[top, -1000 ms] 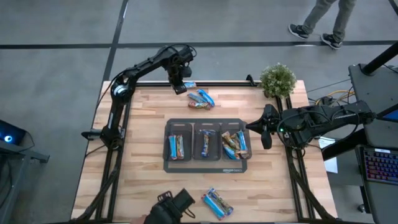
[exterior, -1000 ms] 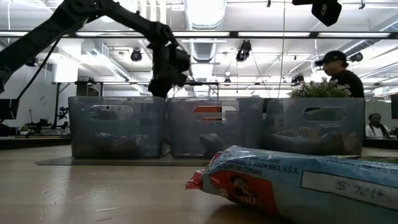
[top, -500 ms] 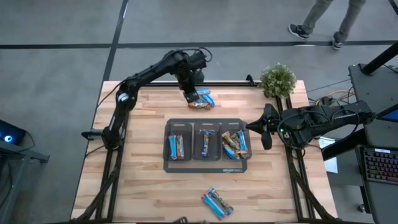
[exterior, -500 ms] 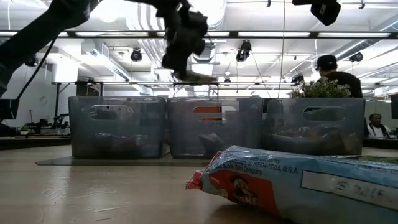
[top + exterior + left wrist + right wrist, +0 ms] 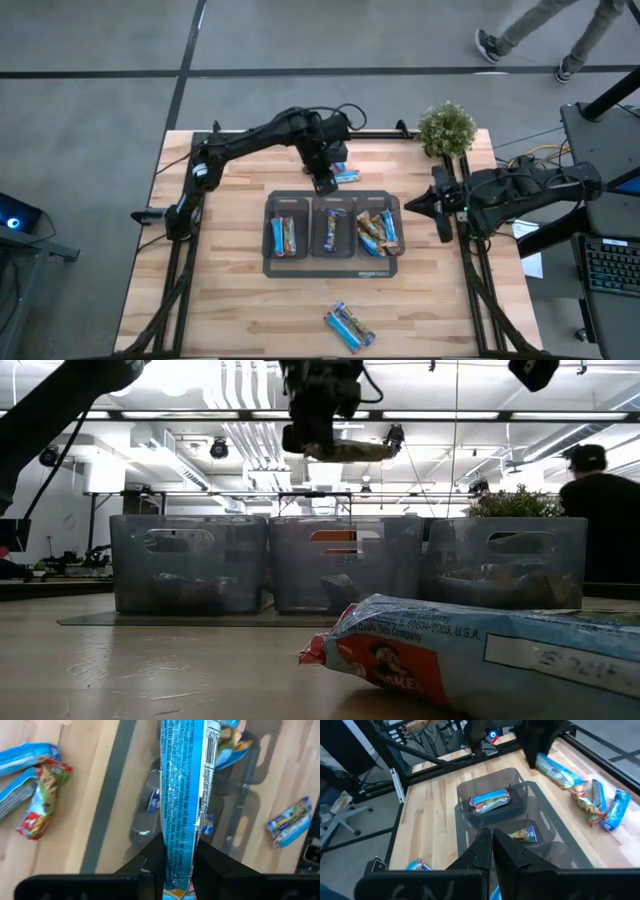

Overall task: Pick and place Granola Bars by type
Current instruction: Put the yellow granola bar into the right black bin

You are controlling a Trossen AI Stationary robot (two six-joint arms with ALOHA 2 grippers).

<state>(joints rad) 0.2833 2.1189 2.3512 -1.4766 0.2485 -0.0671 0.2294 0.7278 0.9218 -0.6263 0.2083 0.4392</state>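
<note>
1. Above the table, high view: left gripper (image 5: 325,183) hangs at the far rim of the tray (image 5: 333,268), over the edge of the middle bin (image 5: 331,229); it is the nearer arm. Right gripper (image 5: 437,203) waits beside the tray's right end, fingers pressed together, empty. Loose bars (image 5: 347,175) lie just beyond the left gripper; two more bars (image 5: 349,327) lie near the table's front edge. A potted plant (image 5: 445,127) stands at the far right corner, clear of the path.

2. Low view: held bar (image 5: 348,451) hangs level, well above the three bins' rims, over the middle bin. Nothing stands between bar and bin.

3. Left wrist view: fingers (image 5: 207,860) pinch the light blue bar (image 5: 184,800) at one end; its long axis runs straight out from the gripper across the bin's opening. Judgement: lowering and releasing calls for matching type with that bin's contents.

4. Right wrist view: right arm's own fingers closed together; tray and bins ahead.
</note>
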